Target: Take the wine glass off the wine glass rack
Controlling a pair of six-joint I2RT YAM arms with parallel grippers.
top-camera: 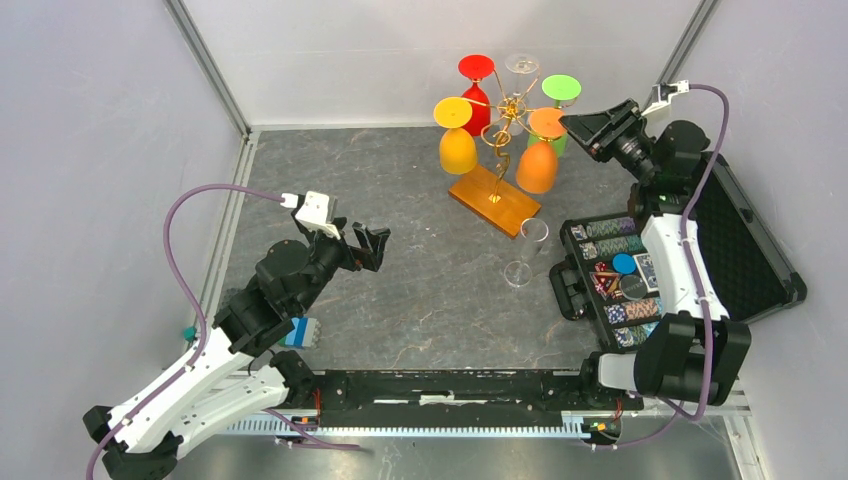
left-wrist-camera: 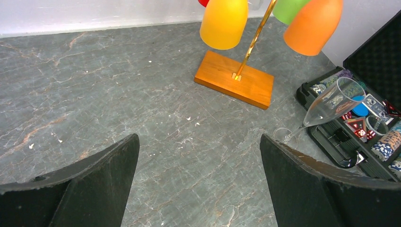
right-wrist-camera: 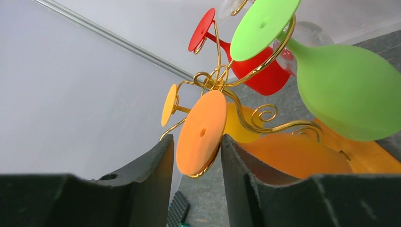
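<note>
The gold wire wine glass rack [top-camera: 493, 200] stands on its amber base at the back of the table, with coloured wine glasses hanging upside down. My right gripper [top-camera: 570, 124] reaches in from the right at the orange wine glass [top-camera: 537, 168]. In the right wrist view the orange glass's round foot [right-wrist-camera: 201, 132] sits between the fingers of my right gripper [right-wrist-camera: 196, 139]. The right finger touches its rim and a slim gap shows at the left finger. My left gripper [top-camera: 372, 245] hangs wide open over bare table, holding nothing, also in its own view [left-wrist-camera: 198, 137].
Red [top-camera: 476, 68], yellow [top-camera: 457, 150], green [top-camera: 561, 90] and clear [top-camera: 521, 64] glasses also hang on the rack. A clear flute [top-camera: 525, 255] stands on the table just in front of the base. An open black case of poker chips [top-camera: 620, 280] lies at the right.
</note>
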